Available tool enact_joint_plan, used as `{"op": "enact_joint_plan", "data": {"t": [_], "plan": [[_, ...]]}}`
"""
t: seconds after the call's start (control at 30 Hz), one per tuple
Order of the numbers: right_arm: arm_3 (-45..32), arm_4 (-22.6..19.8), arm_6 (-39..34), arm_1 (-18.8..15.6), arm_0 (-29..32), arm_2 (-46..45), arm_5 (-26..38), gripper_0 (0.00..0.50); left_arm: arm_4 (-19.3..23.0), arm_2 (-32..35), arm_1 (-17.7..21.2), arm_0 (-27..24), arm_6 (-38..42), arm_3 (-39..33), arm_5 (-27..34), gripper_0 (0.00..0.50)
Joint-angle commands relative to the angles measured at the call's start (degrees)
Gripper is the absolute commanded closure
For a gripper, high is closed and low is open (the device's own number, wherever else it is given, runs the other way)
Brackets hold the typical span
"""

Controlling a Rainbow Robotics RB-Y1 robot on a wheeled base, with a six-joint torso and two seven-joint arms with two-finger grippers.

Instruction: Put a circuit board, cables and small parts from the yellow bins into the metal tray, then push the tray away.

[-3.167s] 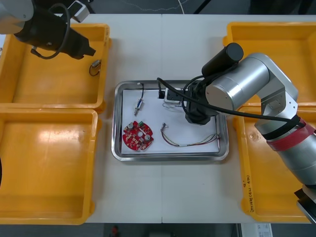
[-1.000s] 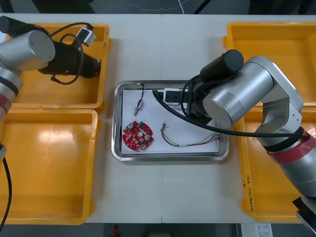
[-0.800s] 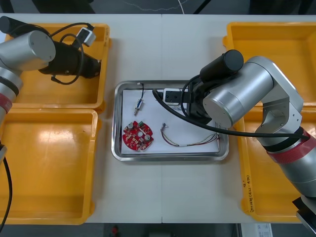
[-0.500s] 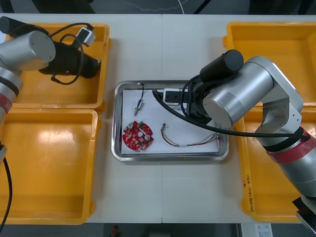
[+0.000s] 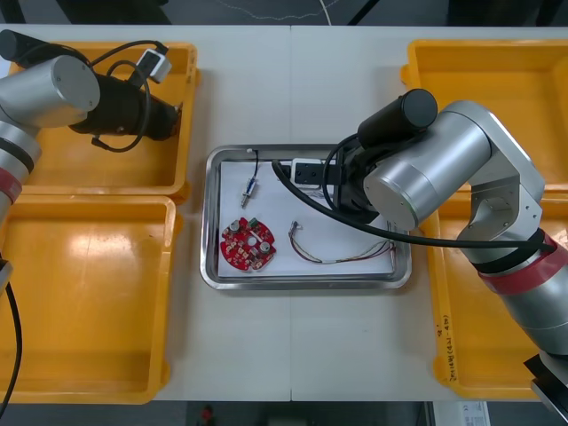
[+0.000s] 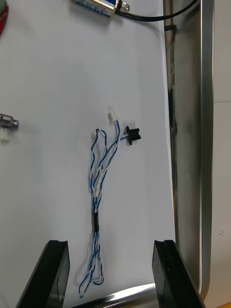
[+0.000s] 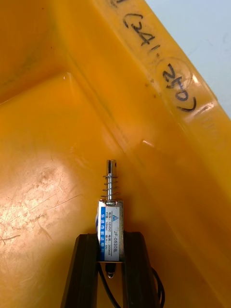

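In the far left yellow bin point(image 5: 53, 160), by its wall nearest the tray, my left gripper point(image 5: 175, 120) is shut on a small metal part point(image 7: 110, 219) with a blue label and a spring pin; in the left wrist view the gripper point(image 7: 110, 257) has that part between its fingers. My right arm point(image 5: 417, 177) hangs over the right side of the metal tray point(image 5: 306, 282). The right gripper point(image 6: 111, 272) stands open above the tray's white floor, with a twisted blue and white cable point(image 6: 101, 178) lying loose between its fingers. The tray holds a red circuit board point(image 5: 248, 244).
The tray also holds a thin red and yellow cable point(image 5: 342, 257) and a labelled part point(image 5: 306, 169) with a black lead. The tray's wall point(image 6: 192, 144) runs beside the right gripper. Yellow bins point(image 5: 80, 302) point(image 5: 497, 71) flank the tray.
My right gripper has opened and let the blue and white cable lie in the tray. My left gripper has shut on the small metal part in the bin. My left arm has come down into the bin, and my right has risen a little.
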Motion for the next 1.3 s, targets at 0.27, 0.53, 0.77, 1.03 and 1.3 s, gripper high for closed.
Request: {"op": "enact_joint_plan", "data": {"t": [0.27, 0.53, 0.77, 1.03, 1.3], "plan": [[-7.73, -0.65, -0.48, 5.26, 0.34, -6.94, 13.51, 0.000, 3.15, 0.71, 2.61, 0.38, -7.09, 0.06, -0.61, 0.500], [-12.74, -1.35, -4.53, 8.16, 0.34, -17.22, 25.60, 0.000, 2.27, 4.05, 4.20, 0.11, -7.00, -0.29, 3.52, 0.500], [-20.38, -2.23, -15.69, 6.49, 3.24, -24.60, 25.60, 0.000, 1.57, 6.25, 5.78, 0.11, -6.03, -2.93, 8.71, 0.498], [-27.41, -3.64, -27.55, 3.77, 11.41, -32.78, 25.60, 0.000, -2.30, 10.03, 5.87, 0.20, -3.66, -6.97, 15.30, 0.500], [-27.50, -4.25, -38.72, 1.13, 13.44, -39.54, 25.60, 0.000, -8.72, 10.64, 5.87, 0.20, 7.42, -16.64, 24.00, 0.500]]}}
